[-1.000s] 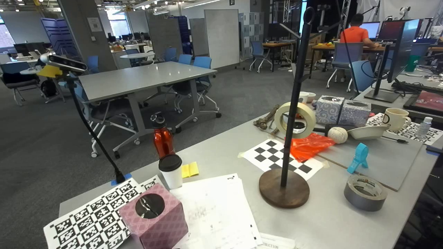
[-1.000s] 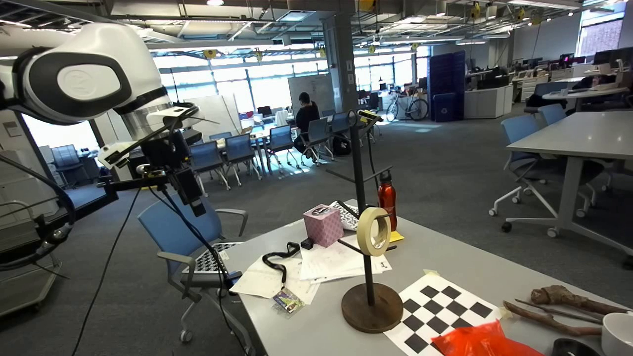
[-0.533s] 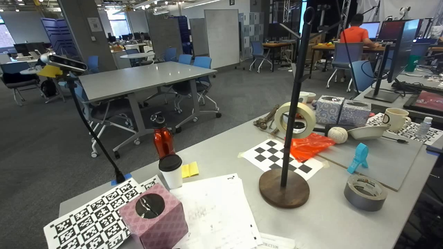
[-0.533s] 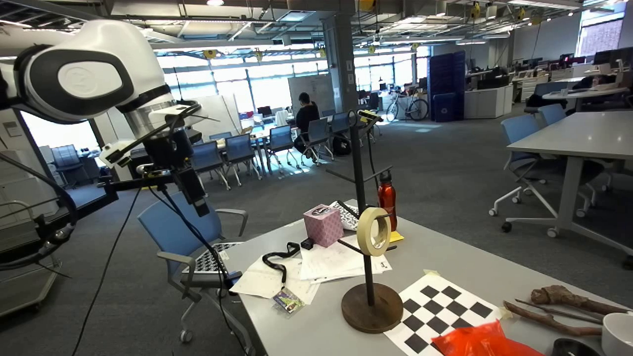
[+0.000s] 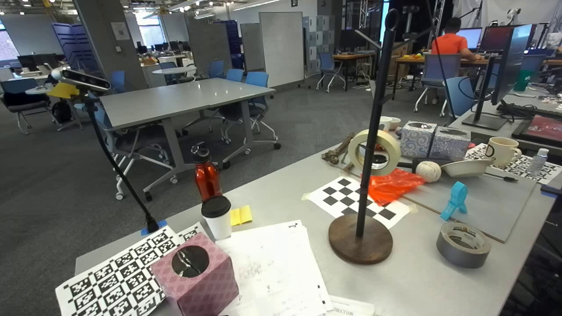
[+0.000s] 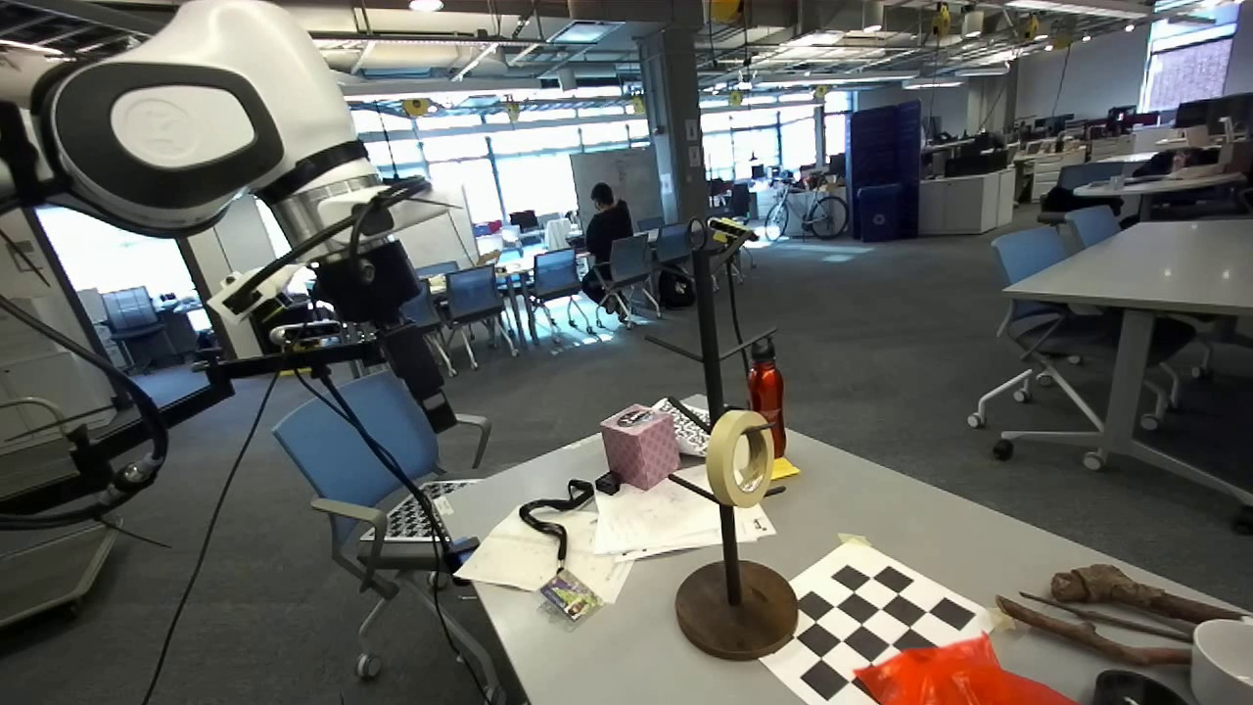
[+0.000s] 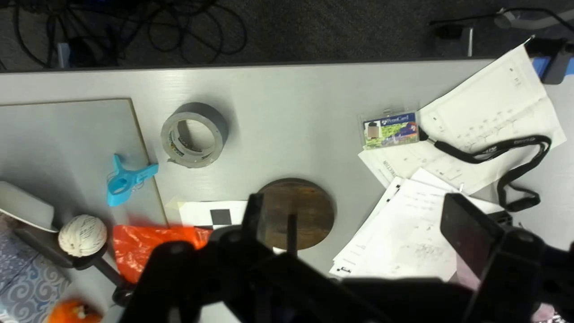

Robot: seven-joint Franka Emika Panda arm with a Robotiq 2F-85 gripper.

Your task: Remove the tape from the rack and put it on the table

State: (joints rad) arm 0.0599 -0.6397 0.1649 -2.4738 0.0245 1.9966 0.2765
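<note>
In an exterior view you have the rack (image 5: pixel 376 109) on the desk (image 5: pixel 417 289), between papers (image 5: pixel 272 259) and the duct tape roll (image 5: pixel 463 254) near the right edge. The rack carries the tape (image 5: pixel 394 151) and has the checker sheet (image 5: pixel 336 199) behind it. The tissue box (image 5: pixel 197 285) sits toward the left corner; at the far edge stands the bottle (image 5: pixel 207 177), the cup (image 5: pixel 219 226) before it.

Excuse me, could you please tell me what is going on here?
A robot arm is meant to take a cream-beige roll of masking tape off the black rack and put it on the table. Right now nothing is being handled: the gripper is open, with nothing between its fingers, and an exterior view shows it apart from the tape. The masking tape hangs on the rack, which stands on the table. A grey tape roll also lies there.
</note>
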